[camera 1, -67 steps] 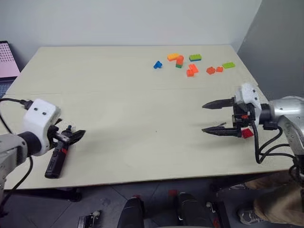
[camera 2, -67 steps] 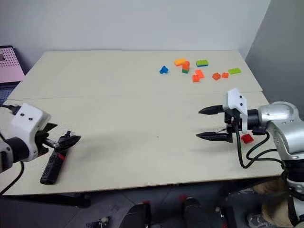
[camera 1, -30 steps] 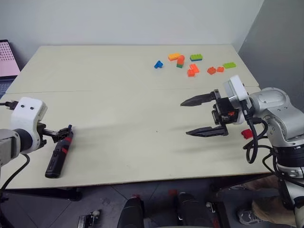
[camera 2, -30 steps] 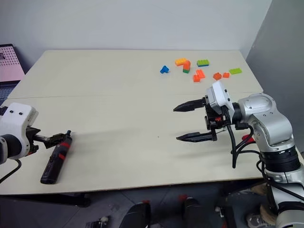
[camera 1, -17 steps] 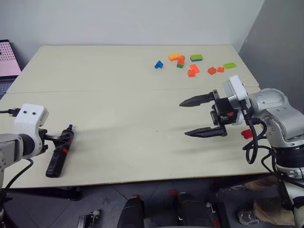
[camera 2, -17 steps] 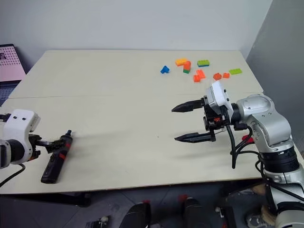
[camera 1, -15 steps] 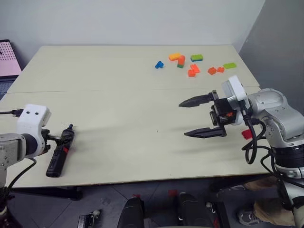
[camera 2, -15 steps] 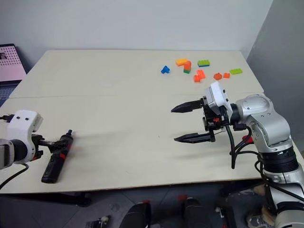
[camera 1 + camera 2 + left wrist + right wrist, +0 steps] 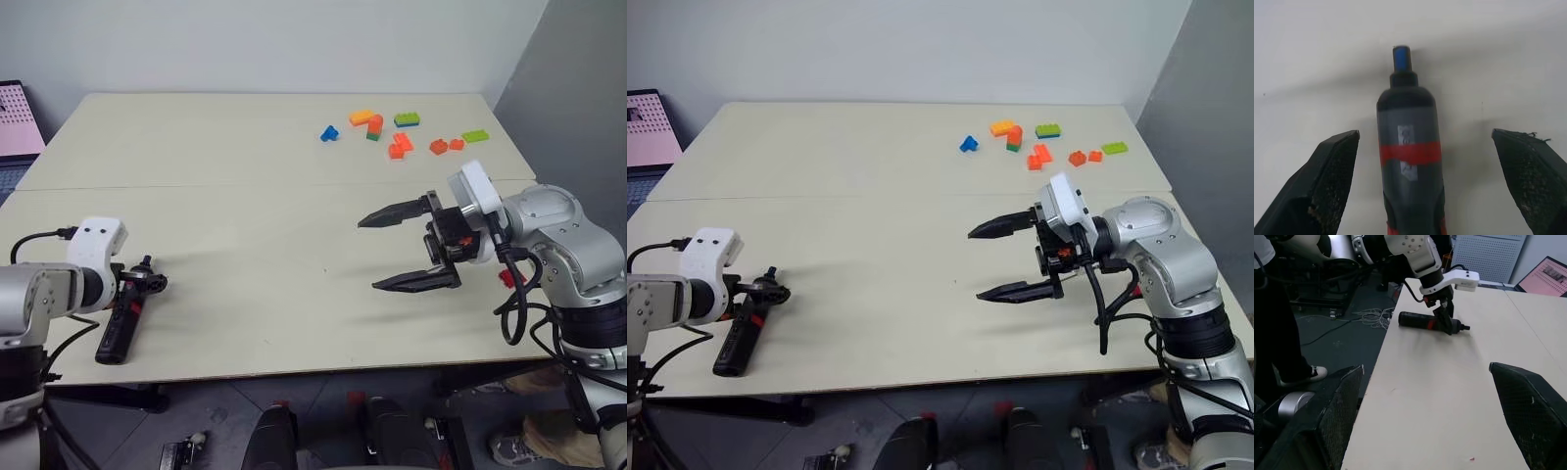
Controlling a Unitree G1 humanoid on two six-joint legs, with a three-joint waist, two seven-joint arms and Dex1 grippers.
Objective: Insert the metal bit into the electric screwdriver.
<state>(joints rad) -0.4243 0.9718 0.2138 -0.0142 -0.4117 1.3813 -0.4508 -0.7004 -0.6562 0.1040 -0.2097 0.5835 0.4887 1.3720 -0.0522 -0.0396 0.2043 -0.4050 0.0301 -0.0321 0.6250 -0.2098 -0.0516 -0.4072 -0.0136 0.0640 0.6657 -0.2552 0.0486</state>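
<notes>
- The electric screwdriver [image 9: 120, 318] was seen lying flat at the near left edge of the table [image 9: 245, 215].
- The left gripper [image 9: 145, 286] was spread wide, straddling its tip without contact.
- The right gripper [image 9: 397, 249], released and empty, was held above the table's right half.
</notes>
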